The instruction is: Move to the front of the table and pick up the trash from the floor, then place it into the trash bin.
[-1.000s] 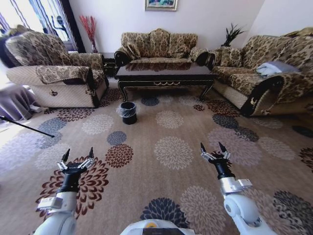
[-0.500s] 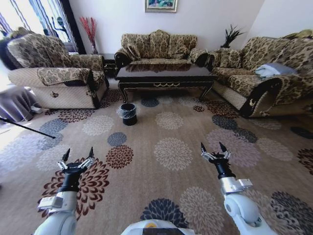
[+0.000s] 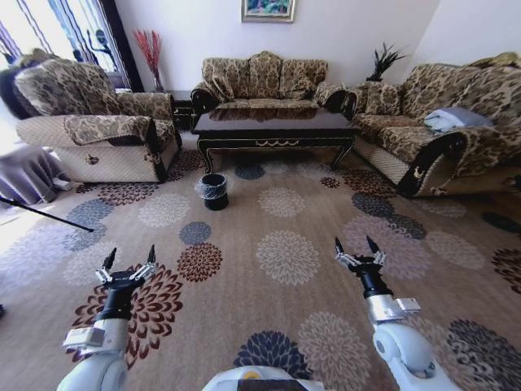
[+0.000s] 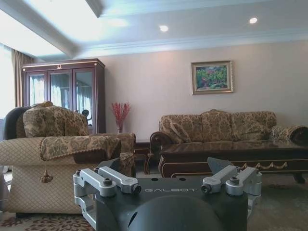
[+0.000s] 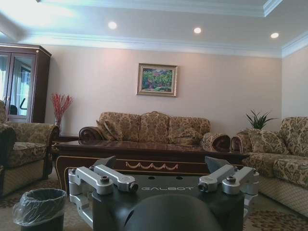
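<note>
The dark glossy table (image 3: pixel 273 124) with gold trim stands far ahead between the sofas, and shows too in the left wrist view (image 4: pixel 231 161) and the right wrist view (image 5: pixel 144 155). The black trash bin (image 3: pixel 214 191) with a clear liner stands on the patterned floor (image 3: pixel 285 212) in front of the table's left end; the right wrist view also catches the bin (image 5: pixel 38 208). The trash is out of view. My left gripper (image 3: pixel 130 255) and right gripper (image 3: pixel 353 243) hang open and empty low over the carpet, well short of the bin. Both wrist views show open jaws on the left gripper (image 4: pixel 163 166) and right gripper (image 5: pixel 161 163).
An armchair (image 3: pixel 89 122) stands at the left, a sofa (image 3: pixel 264 77) behind the table and another sofa (image 3: pixel 440 122) at the right. A thin dark rod (image 3: pixel 45 210) lies over the floor at the far left. Open carpet stretches between me and the bin.
The whole head picture has shifted slightly, so the camera has tilted up a little. Both arms hold the same pose with open grippers.
</note>
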`<state>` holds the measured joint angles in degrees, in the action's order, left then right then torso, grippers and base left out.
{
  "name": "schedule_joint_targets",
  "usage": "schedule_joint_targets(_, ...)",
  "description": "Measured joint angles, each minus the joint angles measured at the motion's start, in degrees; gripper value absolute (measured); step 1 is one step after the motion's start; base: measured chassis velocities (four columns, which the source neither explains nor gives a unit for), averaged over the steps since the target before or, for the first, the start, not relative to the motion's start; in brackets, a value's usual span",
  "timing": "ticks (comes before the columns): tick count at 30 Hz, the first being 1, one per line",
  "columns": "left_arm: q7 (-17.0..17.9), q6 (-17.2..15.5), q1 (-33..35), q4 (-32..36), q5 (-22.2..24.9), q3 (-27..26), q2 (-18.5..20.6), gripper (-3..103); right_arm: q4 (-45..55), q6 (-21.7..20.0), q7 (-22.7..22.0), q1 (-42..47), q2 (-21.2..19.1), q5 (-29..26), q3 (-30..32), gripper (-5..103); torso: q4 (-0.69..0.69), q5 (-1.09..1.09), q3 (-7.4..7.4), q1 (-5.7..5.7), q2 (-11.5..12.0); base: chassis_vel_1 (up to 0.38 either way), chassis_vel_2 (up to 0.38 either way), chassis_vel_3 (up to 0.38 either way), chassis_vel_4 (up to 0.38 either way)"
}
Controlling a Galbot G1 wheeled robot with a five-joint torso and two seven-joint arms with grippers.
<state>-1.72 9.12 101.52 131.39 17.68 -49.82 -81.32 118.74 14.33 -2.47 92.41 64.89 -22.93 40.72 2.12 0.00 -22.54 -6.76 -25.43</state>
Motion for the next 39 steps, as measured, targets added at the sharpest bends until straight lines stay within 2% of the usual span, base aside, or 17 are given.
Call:
schedule_joint_targets(10, -0.02, -0.94, -1.46, -0.75, 2.24, -1.81, 2.26, 100, 0.76, -0.16, 0.03, 0.92, -2.15, 2.40, 1.02, 100, 0.00, 0.00, -1.38, -0.94, -2.33, 0.000, 0.000, 0.000, 0.000)
schedule_joint_targets(16, -0.05, -1.61, -2.49, -1.06, 4.04, -3.47, 3.98, 100, 2.83, -0.71, -1.98, 4.94, -4.11, 3.94, 1.62, 100, 0.00, 0.00, -2.49, -1.53, -4.02, 0.000, 0.000, 0.000, 0.000)
schedule_joint_targets(27, -0.19, -1.75, -3.20, -1.38, 4.39, -3.36, 4.40, 100, 4.59, -0.76, -3.01, 8.31, -3.11, 5.57, 1.87, 100, 0.00, 0.00, -3.91, -2.53, -6.44, 0.000, 0.000, 0.000, 0.000)
schedule_joint_targets(36, -0.32, -1.74, -3.06, -1.54, 4.44, -3.01, 4.15, 100, 7.35, -1.83, -4.49, 8.80, -2.99, 0.49, 1.85, 100, 0.00, 0.00, -5.26, -3.33, -8.59, 0.000, 0.000, 0.000, 0.000)
schedule_joint_targets(39, -0.33, -1.68, -3.05, -1.58, 4.35, -2.85, 4.04, 100, 9.29, -3.19, -5.03, 9.34, -3.41, -2.98, 1.79, 100, 0.00, 0.00, -5.83, -3.66, -9.49, 0.000, 0.000, 0.000, 0.000)
